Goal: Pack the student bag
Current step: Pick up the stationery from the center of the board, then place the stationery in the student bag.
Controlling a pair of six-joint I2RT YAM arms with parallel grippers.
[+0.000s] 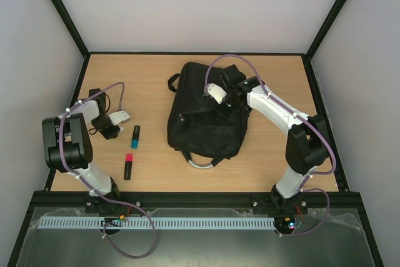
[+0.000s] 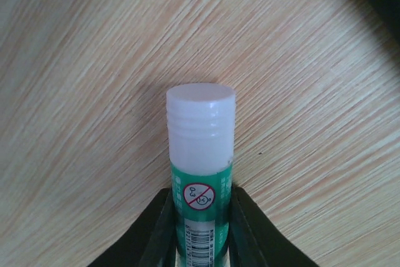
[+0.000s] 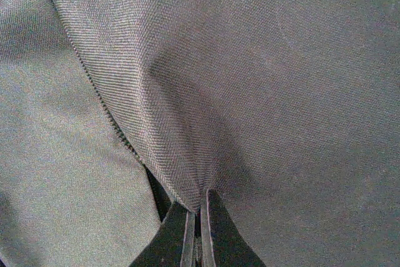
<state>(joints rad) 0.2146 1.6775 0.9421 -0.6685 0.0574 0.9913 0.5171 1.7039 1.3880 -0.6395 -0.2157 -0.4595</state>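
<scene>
a glue stick (image 2: 200, 154) is clamped by the left gripper (image 2: 201, 201) over the table (image 2: 94, 60), while a fold of the bag (image 3: 262, 92) is pinched in the closed right gripper (image 3: 199, 209).

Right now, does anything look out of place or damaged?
Nothing stands out. The left hand grips the glue stick, the right hand pinches the student bag's fabric, and two markers lie flat on the table.
</scene>
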